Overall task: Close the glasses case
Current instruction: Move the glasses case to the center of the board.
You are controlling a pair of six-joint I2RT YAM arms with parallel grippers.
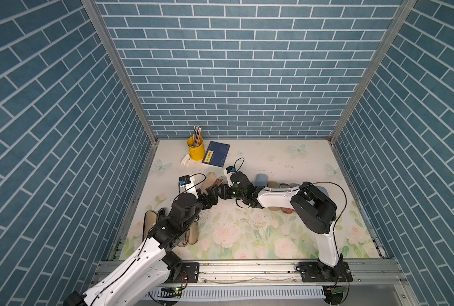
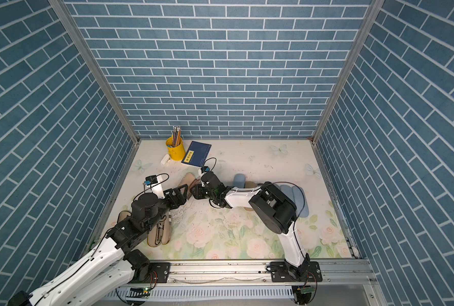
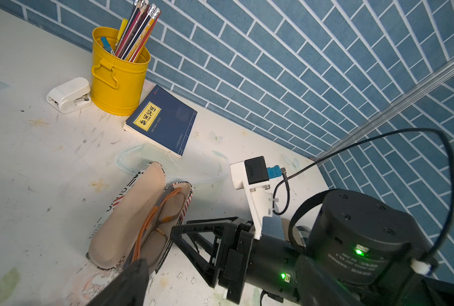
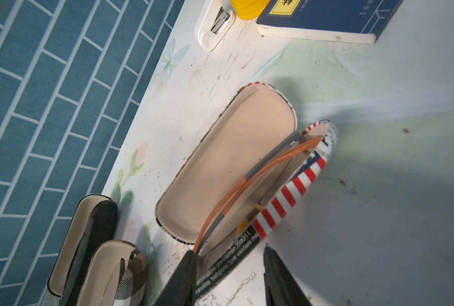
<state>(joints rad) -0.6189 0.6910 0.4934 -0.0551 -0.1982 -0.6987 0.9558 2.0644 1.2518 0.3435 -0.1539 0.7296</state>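
Beige-lined and flag-striped outside, the glasses case [image 4: 220, 169] lies open on the bench [image 4: 379, 185], orange glasses [image 4: 281, 158] in its tray. Right jaws, partly apart, straddle the tray's near wall without clamping it; left jaws gape wide at the case's end, holding nothing visible
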